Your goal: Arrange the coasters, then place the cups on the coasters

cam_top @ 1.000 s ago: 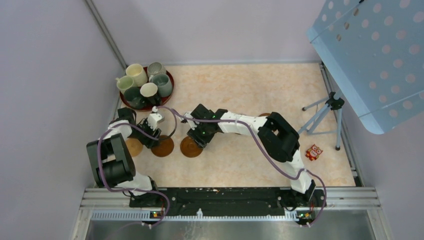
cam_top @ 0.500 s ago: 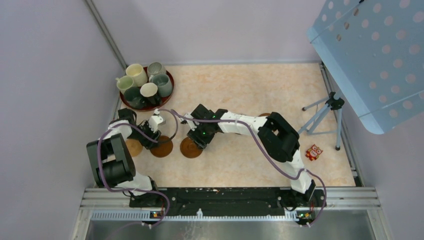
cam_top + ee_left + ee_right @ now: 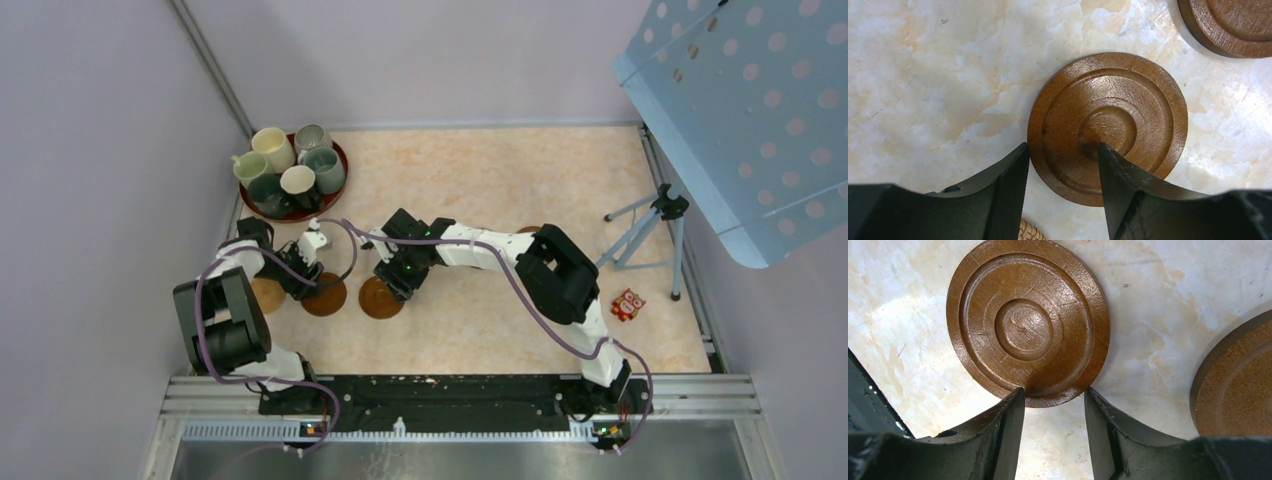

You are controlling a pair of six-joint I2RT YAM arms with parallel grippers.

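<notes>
1. Left end effector [image 3: 1062, 150]: we read its jaws as partly apart with nothing held. One finger sits just outside the rim of the first coaster [image 3: 1108, 115]. The other finger overlaps the disc near its centre. We cannot tell whether either finger touches it.
2. Right end effector [image 3: 1054, 392]: its jaws stand at a narrow gap and hold nothing. The near rim of the second coaster [image 3: 1028, 322] lies at the fingertips, and the disc is wider than the gap.
3. Location: both coasters lie flat on the worktop [image 3: 500, 180], side by side near the front left, close but apart. A tan coaster [image 3: 268, 293] lies to their left, partly under the left arm.
4. Governing relation: each disc extends forward from its own fingertips. The first is offset toward one finger. The second is more nearly centred on its end effector. Each arm is the nearer one to its own coaster.
5. Orientation: both discs lie with the grooved face up. They are round, so we assign no long axis and no pointing direction. In our judgement the approach angle matters little and only the offset counts.
6. Cups: all six cups [image 3: 290, 170] stand crowded on the tray [image 3: 343, 160] at the far left, well apart from both end effectors. We judge that the arranging step is in hand and that placing the cups has not begun.
</notes>
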